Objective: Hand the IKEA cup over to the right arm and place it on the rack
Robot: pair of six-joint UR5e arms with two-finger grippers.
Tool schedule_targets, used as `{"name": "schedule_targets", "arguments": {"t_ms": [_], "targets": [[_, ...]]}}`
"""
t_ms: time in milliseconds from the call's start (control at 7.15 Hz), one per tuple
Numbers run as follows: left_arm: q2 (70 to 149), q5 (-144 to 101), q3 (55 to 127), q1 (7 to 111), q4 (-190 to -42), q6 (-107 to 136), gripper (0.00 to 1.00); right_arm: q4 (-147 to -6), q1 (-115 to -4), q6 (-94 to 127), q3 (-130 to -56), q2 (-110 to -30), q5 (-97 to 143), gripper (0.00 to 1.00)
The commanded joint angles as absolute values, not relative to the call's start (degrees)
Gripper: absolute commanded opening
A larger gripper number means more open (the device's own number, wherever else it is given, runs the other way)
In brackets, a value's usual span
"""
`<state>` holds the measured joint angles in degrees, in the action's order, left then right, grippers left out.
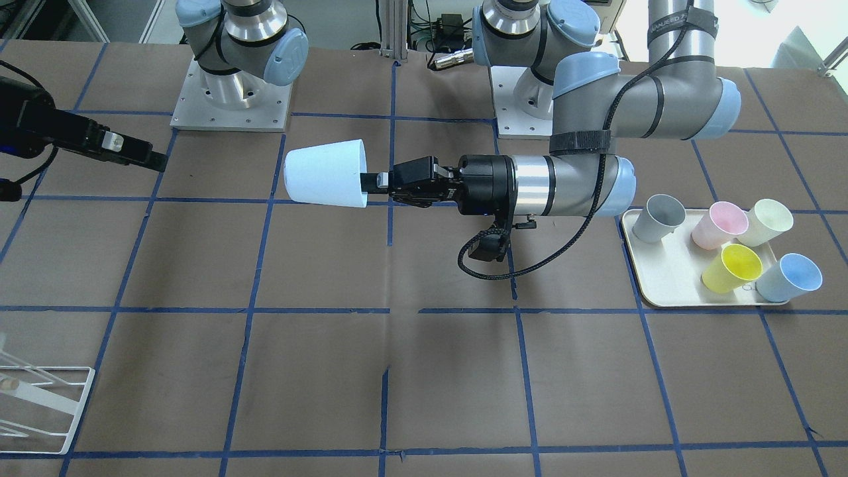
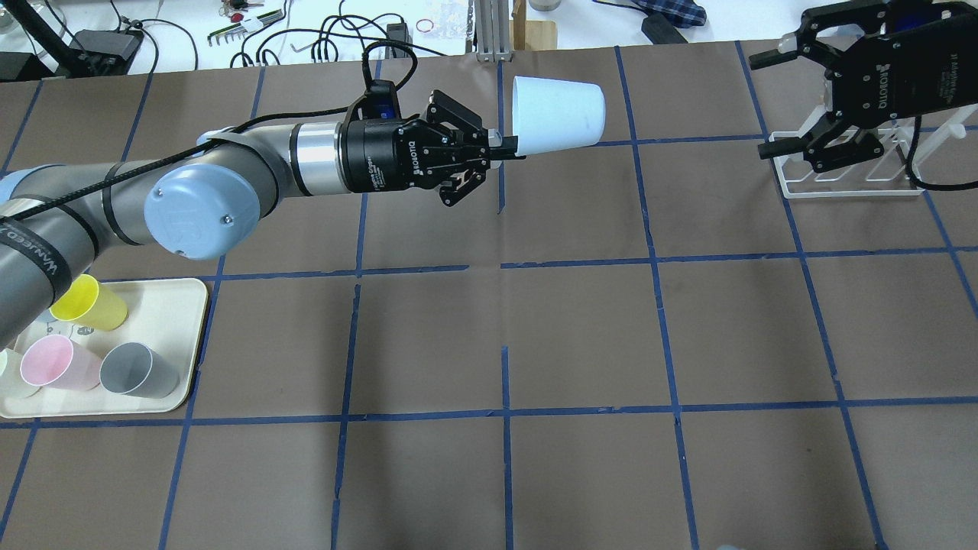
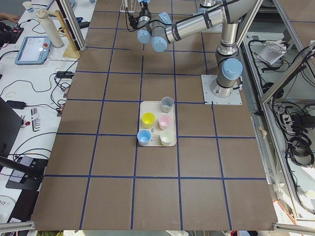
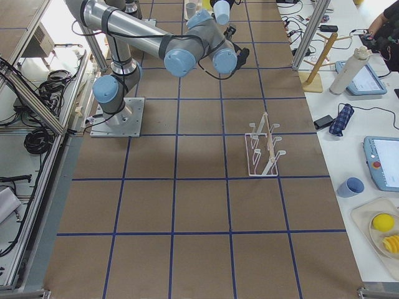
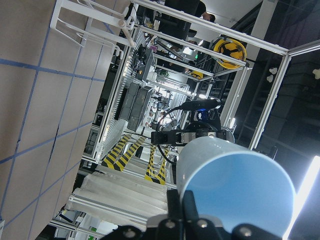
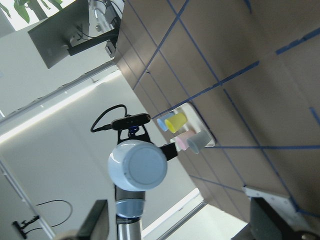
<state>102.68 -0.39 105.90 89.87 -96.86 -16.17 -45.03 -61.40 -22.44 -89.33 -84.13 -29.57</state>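
The hand-over is at its presenting stage. The left claw is clamped on the wall of the IKEA cup at its rim and holds it in the air on its side. The cup juts straight out ahead of the fingertips, its open mouth turned back toward the left wrist and its closed, narrower base pointing away.

Beyond that base, well apart from it, hangs the right claw. Its fingers are spread wide and nothing is between them. In its own wrist view the cup's base sits roughly between the two spread fingers, so the approach looks about lined up.

The rack stands on the worktop below the right claw and further out from the robot. I see no cup on it. Far back behind the left claw, near that arm's elbow, a beige tray carries the other cups, a second pale-blue one among them.

By my judgement the cup's pick-up is done and the transfer proper is not yet begun. The next move calls for the right claw to cross the gap along the cup's long axis, straddle the body from the base end and close firmly. Only then should the left claw let go. As the cup tapers toward that base, a shallow grip could slide off, so the fingers should reach well up the body.
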Motion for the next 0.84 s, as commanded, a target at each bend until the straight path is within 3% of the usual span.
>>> {"name": "schedule_targets", "arguments": {"t_ms": [0,699], "targets": [[103.0,-2.7,106.2,90.0,-96.9,-16.3,0.0,-32.8,-63.7,-21.7,-89.9,-84.3,-22.6,1.0],[103.7,-3.5,106.3,91.7,-96.9,-18.5,0.0,-28.4,-70.3,-17.5,-89.9,-78.9,-20.6,0.96]]}}
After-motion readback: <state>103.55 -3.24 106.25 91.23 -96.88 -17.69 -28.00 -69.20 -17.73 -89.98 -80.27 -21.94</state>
